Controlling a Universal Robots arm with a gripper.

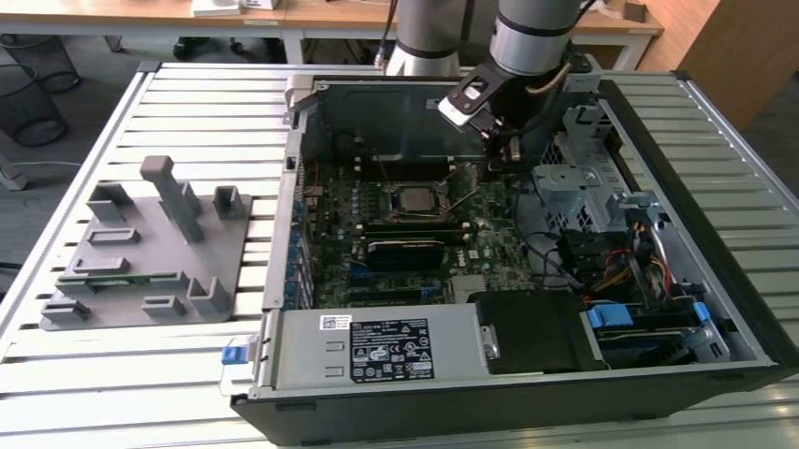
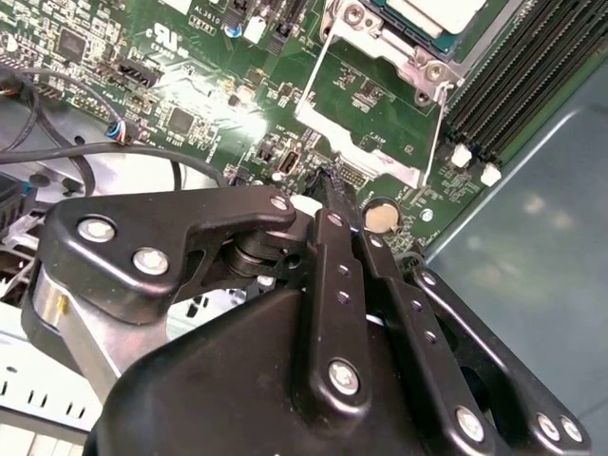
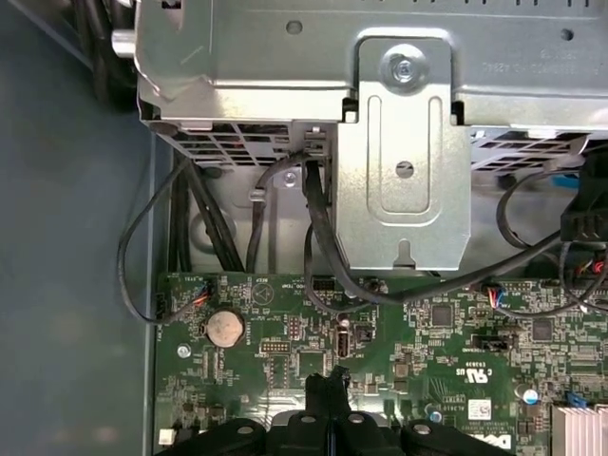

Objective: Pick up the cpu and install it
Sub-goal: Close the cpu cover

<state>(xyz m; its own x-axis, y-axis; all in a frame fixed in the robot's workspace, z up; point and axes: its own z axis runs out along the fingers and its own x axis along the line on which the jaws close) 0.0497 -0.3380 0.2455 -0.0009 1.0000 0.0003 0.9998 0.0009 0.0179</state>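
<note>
cpu [image 1: 410, 199] lies flat in the socket frame [image 2: 404, 59], silver top up, with nothing gripping it. a thin wire lever [image 2: 441, 119] shows at the frame's edge. the gripper [image 1: 496, 166] hangs just beside the socket frame, on the exterior view's right of it and apart from the cpu. its fingers are pressed together into one narrow black tip with nothing pinched between them, as both wrist views show. that tip is close over the green motherboard [image 1: 493, 238] near the frame's corner; whether it touches the board cannot be told. a round coin cell [image 3: 224, 328] sits on the board near the tip, farther from the socket frame. the frame and board lie inside the open computer case [image 1: 699, 187].
</note>
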